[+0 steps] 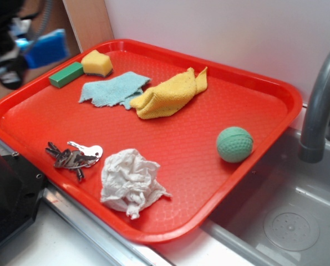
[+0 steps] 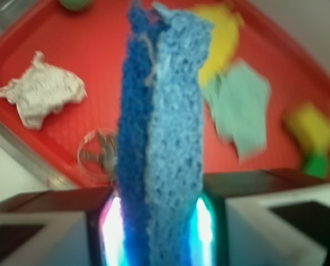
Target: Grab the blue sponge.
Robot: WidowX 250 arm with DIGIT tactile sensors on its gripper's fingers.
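One red tray (image 1: pixel 275 88) holds nearly everything: a yellow sponge (image 1: pixel 96 63) and a green block (image 1: pixel 66 75) touching at the far left corner, a teal cloth (image 1: pixel 114 89) just beside a bunched yellow cloth (image 1: pixel 170 95), a green ball (image 1: pixel 234 144) near the right rim, a bunch of keys (image 1: pixel 75 155) next to a crumpled paper wad (image 1: pixel 130 181). A grey sink (image 1: pixel 287 221) with its faucet (image 1: pixel 320 105) sits to the right of the tray.

Up at the top left of the exterior view, off the tray and above it, the tool (image 1: pixel 20 52) is blurred, though it appears to carry the blue sponge (image 1: pixel 45 47). The wrist view settles it: the tool (image 2: pixel 159 221) is clamped tight on the sponge, one finger on each broad face, with no gap left. The blue sponge stands on end between them, porous, its left layer dark blue and its right layer lighter blue, hanging clear of the tray below.
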